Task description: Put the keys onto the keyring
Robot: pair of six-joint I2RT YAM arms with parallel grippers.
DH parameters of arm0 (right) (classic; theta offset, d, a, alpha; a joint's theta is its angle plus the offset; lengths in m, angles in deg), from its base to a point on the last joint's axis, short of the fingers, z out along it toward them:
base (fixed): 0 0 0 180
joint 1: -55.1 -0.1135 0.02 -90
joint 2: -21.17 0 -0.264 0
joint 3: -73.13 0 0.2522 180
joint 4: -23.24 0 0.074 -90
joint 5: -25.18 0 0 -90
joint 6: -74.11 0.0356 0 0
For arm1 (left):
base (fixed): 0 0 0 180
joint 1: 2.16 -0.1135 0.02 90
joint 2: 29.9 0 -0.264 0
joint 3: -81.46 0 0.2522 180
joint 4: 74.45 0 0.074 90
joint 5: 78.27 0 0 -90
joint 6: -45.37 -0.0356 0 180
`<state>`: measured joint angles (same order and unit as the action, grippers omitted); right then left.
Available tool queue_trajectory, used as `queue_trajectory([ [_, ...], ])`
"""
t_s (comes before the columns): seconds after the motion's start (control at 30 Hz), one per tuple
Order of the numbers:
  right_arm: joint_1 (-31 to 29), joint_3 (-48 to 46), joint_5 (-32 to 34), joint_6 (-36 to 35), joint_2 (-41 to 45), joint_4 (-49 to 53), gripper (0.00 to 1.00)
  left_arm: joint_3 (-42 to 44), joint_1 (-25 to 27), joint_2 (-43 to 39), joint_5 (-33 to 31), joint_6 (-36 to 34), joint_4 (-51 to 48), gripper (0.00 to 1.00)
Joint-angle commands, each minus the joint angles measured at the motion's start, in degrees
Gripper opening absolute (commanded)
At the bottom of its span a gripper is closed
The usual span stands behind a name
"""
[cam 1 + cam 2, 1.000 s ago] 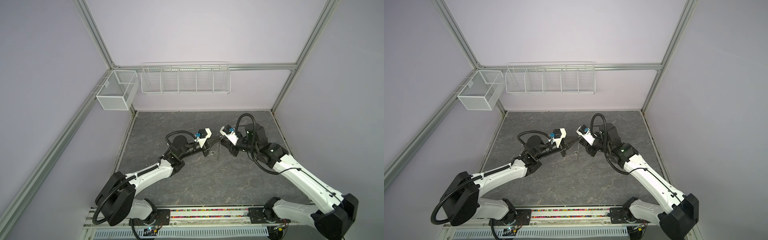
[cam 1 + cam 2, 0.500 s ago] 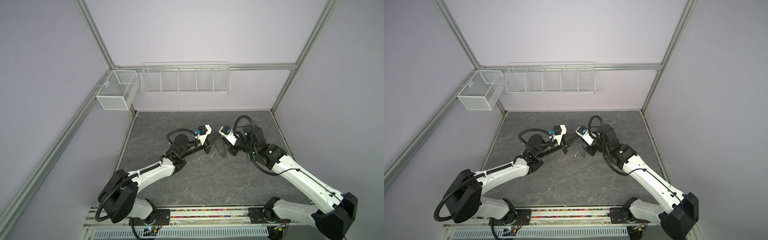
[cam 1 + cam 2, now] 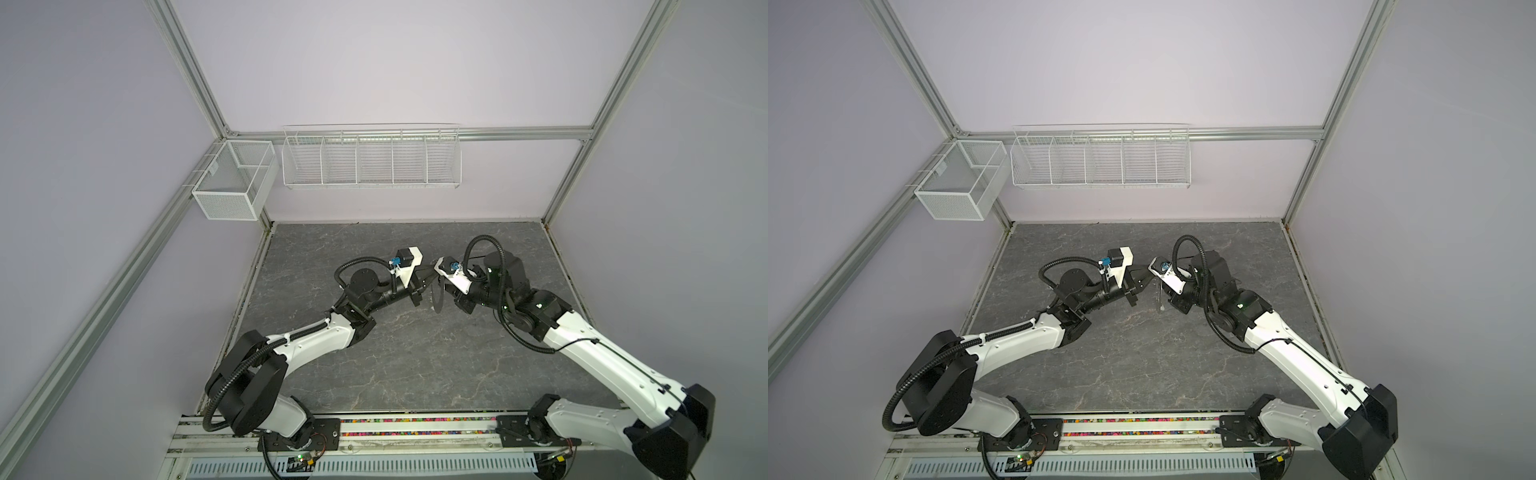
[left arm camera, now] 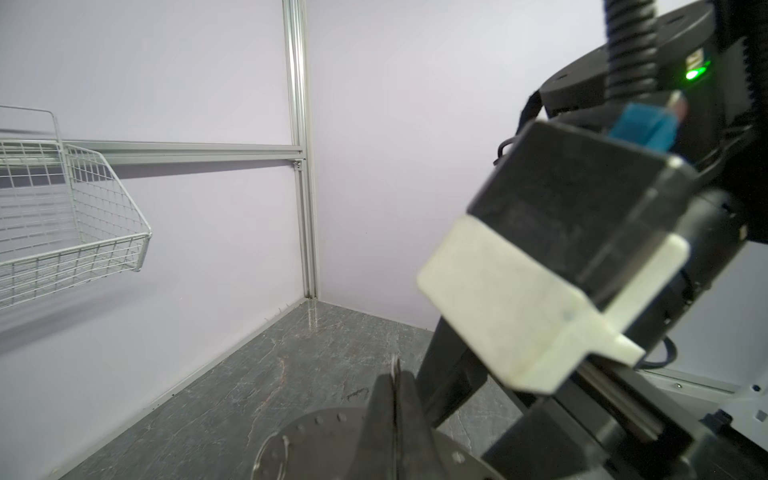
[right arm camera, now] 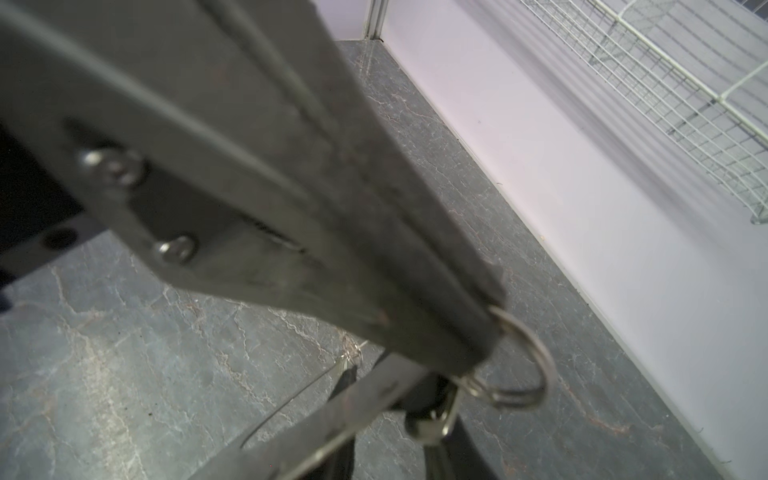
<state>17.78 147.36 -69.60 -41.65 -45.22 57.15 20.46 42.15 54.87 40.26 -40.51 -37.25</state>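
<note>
L gripper (image 4: 395, 386) clamped on keyring's (image 3: 436, 297) wire loop (image 5: 525, 365); disc (image 4: 316, 434) hangs mid-air btwn grippers. R gripper (image 3: 444, 287) just beside, can't tell if open or holding. One key (image 5: 436, 417) sits at loop. Risks: key could drop if not threaded; disc's weight could twist loop out of pinch; grippers v. close, may clash.

Grey keyring (image 4: 324, 436) — half behind the left tool (image 4: 395, 384), cut off by the view's edge; right tool (image 5: 484, 332) a close-up blur.

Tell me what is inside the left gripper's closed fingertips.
The left gripper is shut on a wire ring, which sticks out past its tips. The fingers cover the pinched stretch of the ring, so anything else clamped there cannot be seen.
</note>
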Motion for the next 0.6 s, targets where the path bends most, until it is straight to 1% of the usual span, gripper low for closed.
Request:
queue_trajectory([
  [0.0, 0.6, -0.1, -1.6, -4.6, 3.8, 5.5, 0.35, -1.8, -1.4, -1.2, 5.4, 2.6, 2.1, 0.0],
  [0.07, 1.8, 0.0, -2.3, -5.5, 5.9, 7.6, 0.37, -1.5, -2.2, -1.7, 7.7, 3.0, 1.2, 0.0],
  [0.17, 4.2, -0.3, -6.4, -6.1, 8.7, 10.4, 0.35, -1.5, -3.2, -2.7, 11.8, 2.9, -1.2, 0.0],
  [0.23, 5.9, 0.8, -15.3, -7.2, 9.7, 12.7, 0.33, -2.0, -3.7, -2.8, 16.1, 4.2, -1.9, 0.0],
  [0.33, 7.5, 2.3, -23.5, -7.0, 9.9, 13.1, 0.3, -2.2, -3.7, -2.8, 19.2, 4.7, -2.4, 0.0],
  [0.4, 7.8, 3.0, -25.4, -7.0, 9.4, 12.8, 0.27, -2.3, -3.7, -3.1, 20.2, 4.8, -3.3, 0.0],
  [0.47, 8.0, 3.5, -26.6, -6.3, 8.6, 11.9, 0.2, -2.7, -3.7, -3.2, 21.0, 4.2, -5.2, 0.0],
  [0.5, 8.0, 3.9, -27.2, -6.0, 8.3, 11.4, 0.18, -2.9, -3.7, -3.3, 21.3, 4.0, -6.1, 0.0],
  [0.57, 8.1, 4.5, -27.4, -5.1, 7.7, 10.2, 0.18, -2.7, -3.7, -3.8, 21.6, 3.8, -6.6, 0.0],
])
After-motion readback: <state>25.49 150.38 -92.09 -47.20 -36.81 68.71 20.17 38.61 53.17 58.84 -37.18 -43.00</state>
